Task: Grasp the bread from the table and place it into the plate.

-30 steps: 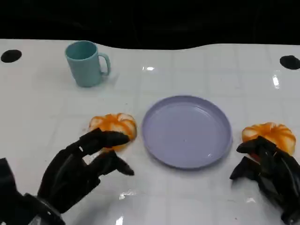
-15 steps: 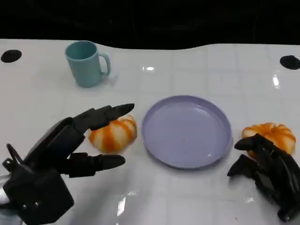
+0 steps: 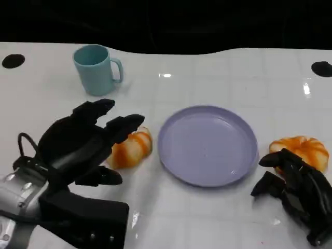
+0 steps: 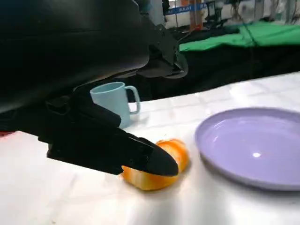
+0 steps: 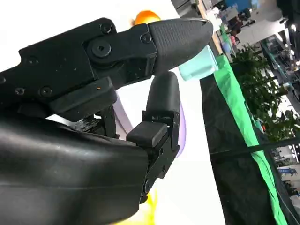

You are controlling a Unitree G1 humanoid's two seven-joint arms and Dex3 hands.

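Our left hand (image 3: 85, 142) hovers with fingers (image 3: 124, 124) spread over the orange-and-white striped bread roll (image 3: 130, 149), which lies on the white tiled bench (image 3: 207, 78) just beside the round lavender plate (image 3: 207, 145); nothing is pinched yet. If we close off-centre, we judge the rounded roll could squirt sideways against the plate's rim or skid along the glossy bench. A second striped orange roll (image 3: 301, 150) lies on the plate's far side, by our right hand (image 3: 295, 189), whose fingers curl loosely, holding nothing. The teal ceramic mug (image 3: 96, 70) stands well apart, so we think it is at little risk.
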